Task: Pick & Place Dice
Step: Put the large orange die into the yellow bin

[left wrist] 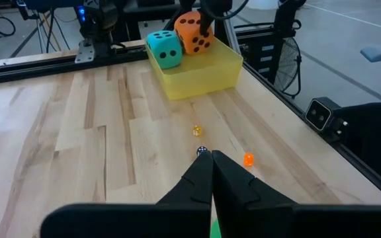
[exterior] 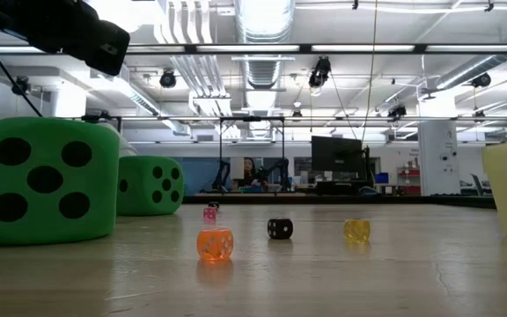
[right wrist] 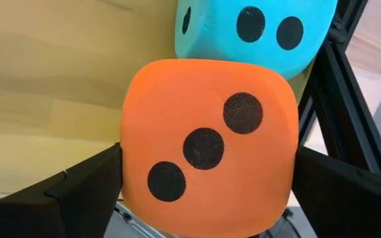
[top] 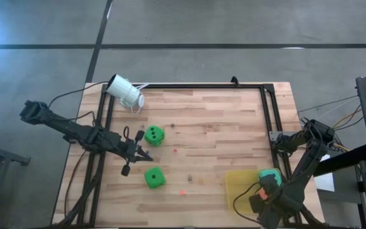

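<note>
Two bright green dice lie on the table, one [top: 154, 135] farther from the near edge than the other [top: 155, 177]; the low view shows them large [exterior: 44, 180] [exterior: 150, 185]. My left gripper [top: 142, 154] [left wrist: 211, 162] is shut and sits well above them, touching neither. The teal die [left wrist: 165, 48] [top: 271, 175] rests in the yellow bin [left wrist: 204, 78] [top: 239, 186]. My right gripper [right wrist: 207, 182] [top: 265, 191] is over the bin, shut on the orange-red die [right wrist: 207, 142] [left wrist: 195, 33], which is next to the teal die [right wrist: 263, 30]. My right gripper pinches the orange-red die between its two fingers, one finger [right wrist: 78, 188] on each of two opposite side faces [right wrist: 132, 165]. It comes from above, pointing down into the bin. The three-pip face looks at the wrist camera. Whether the die's underside rests on the bin floor I cannot tell.
Tiny coloured dice lie scattered mid-table: orange [exterior: 215, 243], black [exterior: 279, 228], yellow [exterior: 356, 230], pink [exterior: 209, 212]. A white cylindrical device with a cable [top: 126, 93] sits at the far left corner. A black frame rail [top: 269, 121] runs along the table's right and far sides.
</note>
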